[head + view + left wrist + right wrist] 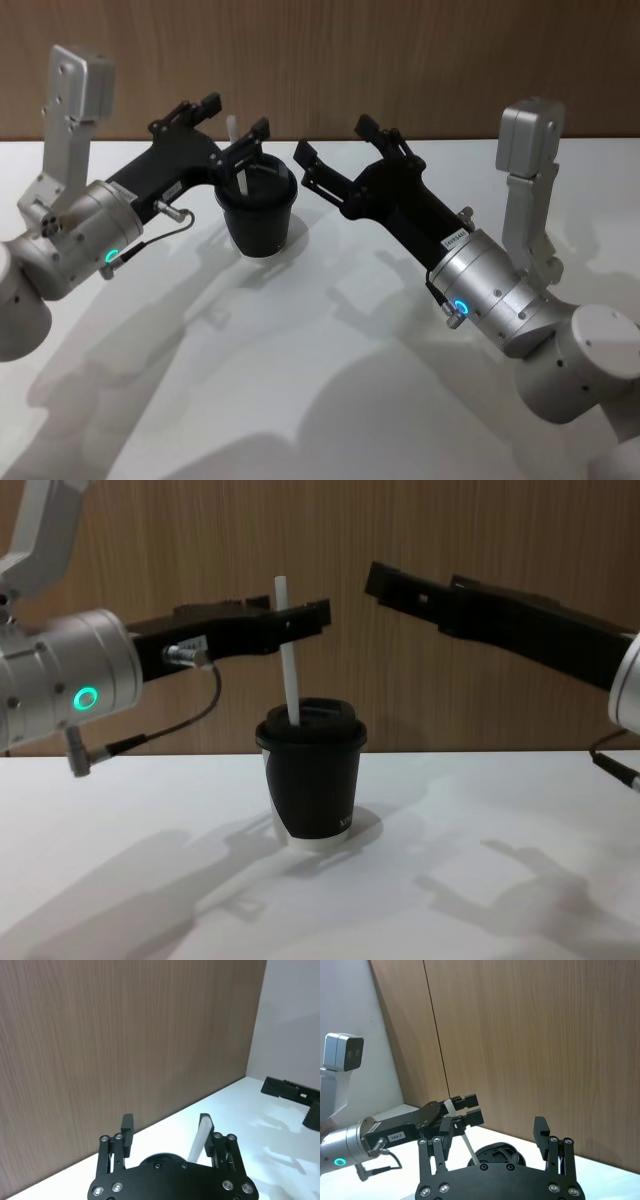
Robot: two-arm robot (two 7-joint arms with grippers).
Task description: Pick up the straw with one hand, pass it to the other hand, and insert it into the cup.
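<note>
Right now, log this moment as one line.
straw: in cup lid | left gripper: jaws open around straw | right gripper: open, beside cup

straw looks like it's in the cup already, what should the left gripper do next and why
Probably draw the left gripper straight back and away. The straw already stands in the lid of the cup, and the gripper's fingers are spread, so drawing back avoids knocking it. The right gripper is open, off to the side.

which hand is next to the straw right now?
The left hand: the straw stands in the cup beside one of its open fingers. The right hand sits off to the cup's side, open.
</note>
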